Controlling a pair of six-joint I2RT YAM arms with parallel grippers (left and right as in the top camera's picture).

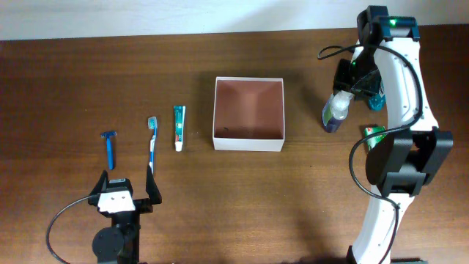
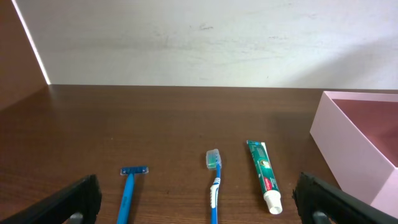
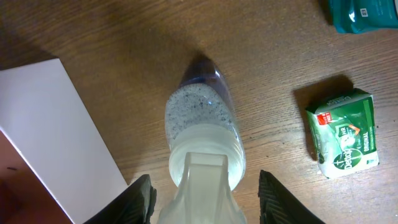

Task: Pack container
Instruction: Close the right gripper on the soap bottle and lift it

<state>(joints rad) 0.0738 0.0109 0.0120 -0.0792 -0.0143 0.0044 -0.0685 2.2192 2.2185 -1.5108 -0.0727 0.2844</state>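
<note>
Fingers of the right gripper [image 3: 205, 179] flanked the top of the pump bottle [image 1: 335, 111], seemingly for a lift; whether they pinched it was unclear. The empty container [image 1: 248, 141] sat central on the bench [image 1: 58, 81], reachable by both arms, while fingers of the left gripper [image 1: 126, 178] gaped wide.

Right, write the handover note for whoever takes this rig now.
Left gripper: open, empty, raised in front of the razor and toothbrush.
Right gripper: open, jaws either side of the bottle top, slight gaps showing, no grip yet.
Container: centre, nothing in it.
To its left: razor, toothbrush, toothpaste. To its right: bottle, upright, soap, teal packet.
Done: nothing packed.
Left: all six items; bottle probably first.
</note>
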